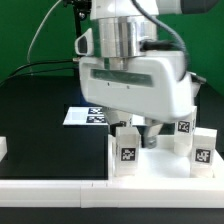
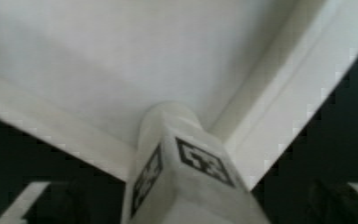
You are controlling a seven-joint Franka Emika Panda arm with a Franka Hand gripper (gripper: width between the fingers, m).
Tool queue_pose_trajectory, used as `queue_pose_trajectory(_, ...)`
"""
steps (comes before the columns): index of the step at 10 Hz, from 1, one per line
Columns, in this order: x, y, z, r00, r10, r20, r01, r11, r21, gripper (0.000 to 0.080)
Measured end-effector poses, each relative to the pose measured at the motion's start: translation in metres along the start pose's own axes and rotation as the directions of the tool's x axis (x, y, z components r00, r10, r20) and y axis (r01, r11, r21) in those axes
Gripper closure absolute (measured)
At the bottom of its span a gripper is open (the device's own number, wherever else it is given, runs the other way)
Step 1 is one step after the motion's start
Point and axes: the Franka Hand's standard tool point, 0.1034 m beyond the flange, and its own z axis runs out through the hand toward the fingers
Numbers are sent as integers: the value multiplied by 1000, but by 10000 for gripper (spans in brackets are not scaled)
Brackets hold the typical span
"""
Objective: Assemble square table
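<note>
While upturned, the square top [image 1: 150, 160] carries upright legs [image 1: 128, 147].

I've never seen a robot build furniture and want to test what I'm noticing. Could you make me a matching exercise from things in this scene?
Things:
1. marker board
2. long white bar
3. leftmost leg in the exterior view
4. table

Descriptions:
A. black surface under everything
B. stands upright, tag facing the camera
C. lies flat, behind the arm
D. stretches across the foreground

Pairs: 1-C, 2-D, 3-B, 4-A
</note>
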Motion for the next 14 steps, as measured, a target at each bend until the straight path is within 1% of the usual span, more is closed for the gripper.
queue_pose_trajectory(1,1,1,0,1000,-30,-1,30,1000,-2,166)
queue_pose_trajectory(3,2,2,0,988,-155,-2,155,988,-3,151)
queue_pose_trajectory(4,2,2,0,957,-291,-4,291,957,-10,151)
queue_pose_trajectory(6,1,0,0,820,-572,1,572,820,-22,151)
queue_pose_trajectory(7,3,2,2,767,-641,3,641,767,-26,151)
queue_pose_trajectory(8,3,2,2,804,-595,1,595,803,-26,151)
queue_pose_trajectory(9,3,2,2,815,-579,1,579,815,-27,247)
queue_pose_trajectory(10,3,2,2,817,-576,1,576,817,-27,247)
queue_pose_trajectory(11,4,4,2,844,-536,0,536,844,-29,430)
queue_pose_trajectory(12,6,7,2,883,-470,-3,469,882,-32,514)
queue_pose_trajectory(13,6,6,2,945,-326,-21,325,945,-35,514)
queue_pose_trajectory(14,4,6,2,987,-156,-48,155,987,-36,514)
